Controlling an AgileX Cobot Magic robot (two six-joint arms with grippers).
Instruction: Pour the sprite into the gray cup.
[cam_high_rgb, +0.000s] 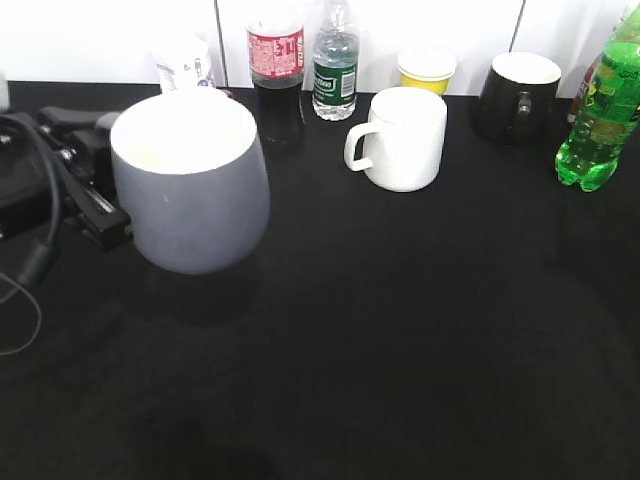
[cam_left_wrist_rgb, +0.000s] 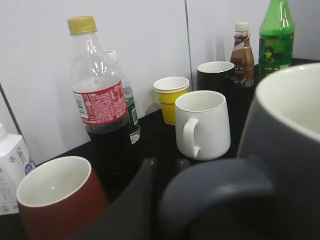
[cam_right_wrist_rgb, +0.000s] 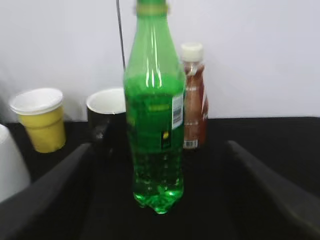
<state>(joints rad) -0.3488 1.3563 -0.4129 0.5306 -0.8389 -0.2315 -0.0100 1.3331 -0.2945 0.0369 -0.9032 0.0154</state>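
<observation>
The gray cup is at the left, upright, with a white and empty inside. My left gripper is behind it on the left. In the left wrist view my left gripper is shut on the handle of the gray cup. The sprite stands on the table at the far right, capped and partly full. In the right wrist view the sprite stands centred ahead of my open right gripper, whose fingers do not touch it. The right gripper is out of the exterior view.
Along the back wall stand a white carton, a cola bottle, a clear water bottle, a yellow paper cup and a black mug. A white mug stands mid-table. A brick-red mug is near the left gripper. A brown drink bottle is behind the sprite.
</observation>
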